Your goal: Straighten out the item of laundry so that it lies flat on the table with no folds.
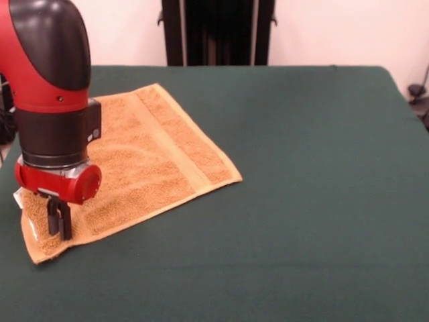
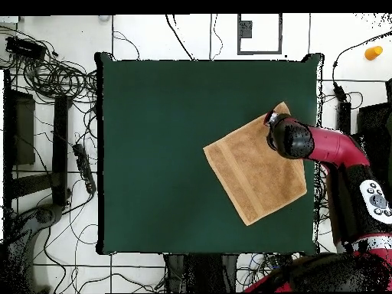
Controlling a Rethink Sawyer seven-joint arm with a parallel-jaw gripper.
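Observation:
The golden-orange towel (image 1: pixel 147 157) lies spread out on the dark green table (image 1: pixel 301 168), at its left side in the front view, turned like a diamond. A woven band runs near its right edge. It looks mostly flat, and its near-left corner is slightly rumpled. My gripper (image 1: pixel 59 231) points down at a slight tilt over that near-left corner, fingers close together, tips at the cloth. I cannot tell if cloth is pinched. In the overhead view the towel (image 2: pixel 253 172) lies at the table's (image 2: pixel 153 153) right side, and the arm's head (image 2: pixel 291 138) hides the gripper.
The towel's near-left corner lies close to the table's left edge in the front view. A black stand (image 1: pixel 214 33) is behind the table. Cables (image 2: pixel 53 76) lie on the floor beside it, and a small orange object (image 2: pixel 373 52) is off the table.

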